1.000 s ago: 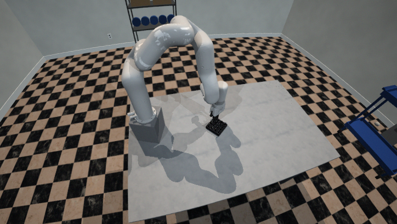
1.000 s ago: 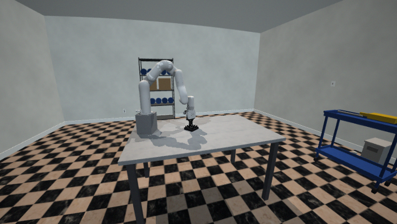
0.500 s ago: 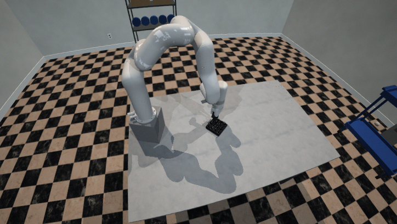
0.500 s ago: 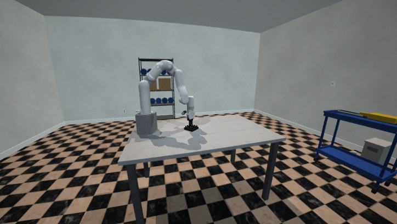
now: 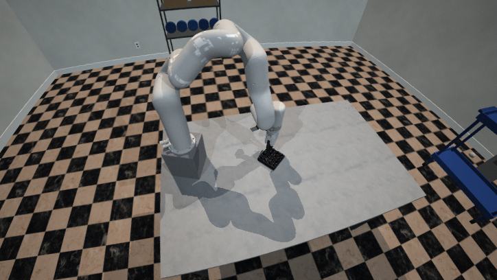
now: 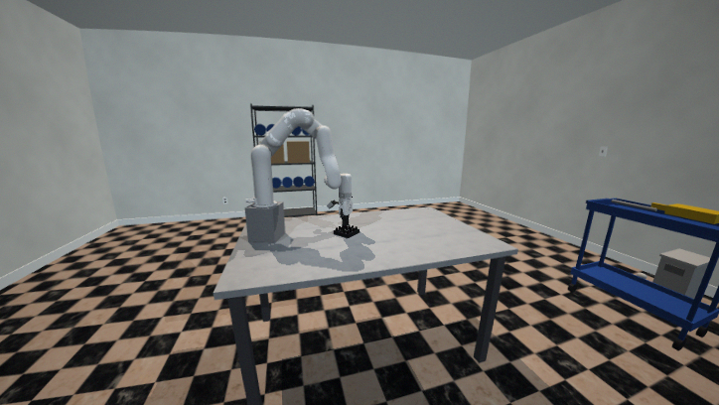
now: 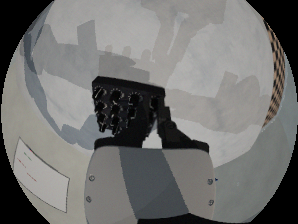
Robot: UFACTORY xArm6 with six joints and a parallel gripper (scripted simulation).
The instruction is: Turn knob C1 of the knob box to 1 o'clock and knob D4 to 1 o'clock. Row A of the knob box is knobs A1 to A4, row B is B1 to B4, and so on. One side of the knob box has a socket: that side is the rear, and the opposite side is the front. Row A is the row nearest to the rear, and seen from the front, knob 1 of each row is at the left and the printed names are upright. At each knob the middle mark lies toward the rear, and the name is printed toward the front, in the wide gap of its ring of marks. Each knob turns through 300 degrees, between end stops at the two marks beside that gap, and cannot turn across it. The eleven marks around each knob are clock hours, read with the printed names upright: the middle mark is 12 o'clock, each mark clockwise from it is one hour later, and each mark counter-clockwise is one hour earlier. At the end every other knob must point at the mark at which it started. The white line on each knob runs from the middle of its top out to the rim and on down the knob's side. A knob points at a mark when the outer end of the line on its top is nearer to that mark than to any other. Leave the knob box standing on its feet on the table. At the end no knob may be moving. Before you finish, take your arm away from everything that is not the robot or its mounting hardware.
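Observation:
The black knob box (image 5: 266,165) (image 6: 341,234) (image 7: 131,84) stands on the table, turned at an angle. Its knobs rise in rows, and white marks show around several of them in the wrist view. The gripper (image 5: 268,148) (image 6: 345,226) (image 7: 155,115) points down with its black fingers close together at the box, near its far corner in the top view. It appears shut on a knob in the right-hand column of the wrist view. The fingers hide that knob; its name and line cannot be read. Other names and line directions are too small to tell.
The grey table (image 5: 333,167) (image 6: 402,246) carries the arm's grey base block (image 5: 180,167) (image 6: 263,223) to the left of the box. Neighbouring knobs stand close beside the fingers. A blue cart (image 5: 462,182) (image 6: 629,289) is off to the right, away from the table.

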